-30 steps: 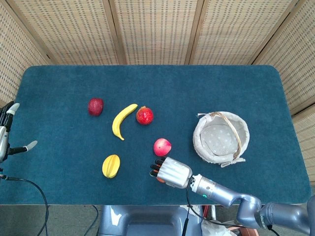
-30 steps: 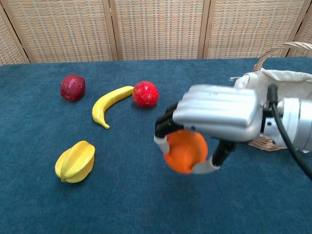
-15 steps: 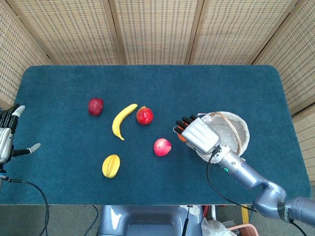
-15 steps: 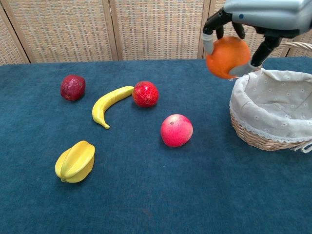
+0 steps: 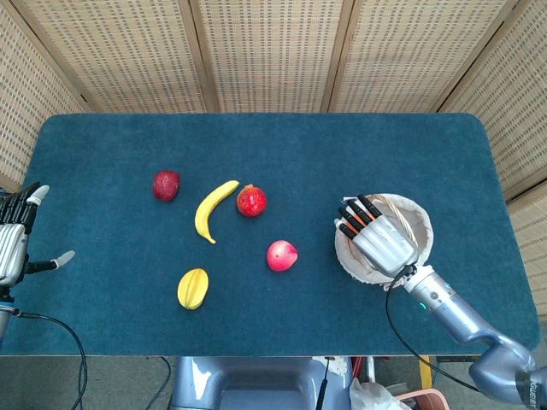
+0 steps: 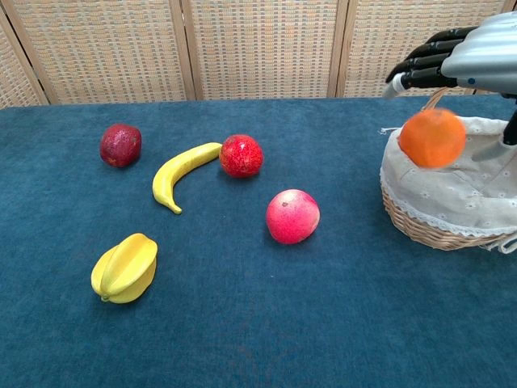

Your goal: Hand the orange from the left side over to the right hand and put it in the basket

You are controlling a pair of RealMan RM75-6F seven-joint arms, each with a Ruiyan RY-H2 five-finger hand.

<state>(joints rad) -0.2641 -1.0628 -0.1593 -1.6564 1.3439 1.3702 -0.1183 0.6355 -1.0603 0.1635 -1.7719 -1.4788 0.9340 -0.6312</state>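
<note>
- Orange [image 6: 432,137] shows best in the chest view, where we see it just below the right hand [image 6: 468,56], in front of the cloth-lined basket [image 6: 428,222] near the table's right edge; it appears free of the fingers [image 6: 420,74], which are stretched out above it and hold nothing.
- In that same chest view we see a pink-red apple [image 6: 292,216] mid-table, a red pomegranate [image 6: 241,155] behind it, a banana [image 6: 182,173] beside the pomegranate, a dark red fruit [image 6: 120,145] toward the far left, and a yellow starfruit [image 6: 124,267] near the front left of the blue table [image 6: 242,339].
- From the head view we see the right hand [image 5: 382,239] over the basket [image 5: 425,224], back upward and fingers [image 5: 352,217] spread; the hand hides most of the orange from this camera.
- At the table's left edge we see the left hand [image 5: 15,243] with fingers apart, holding nothing.
- We also see the apple [image 5: 281,255], pomegranate [image 5: 251,201], banana [image 5: 214,210], dark red fruit [image 5: 166,184] and starfruit [image 5: 193,288] on the table [image 5: 282,145], all well apart from the basket.
</note>
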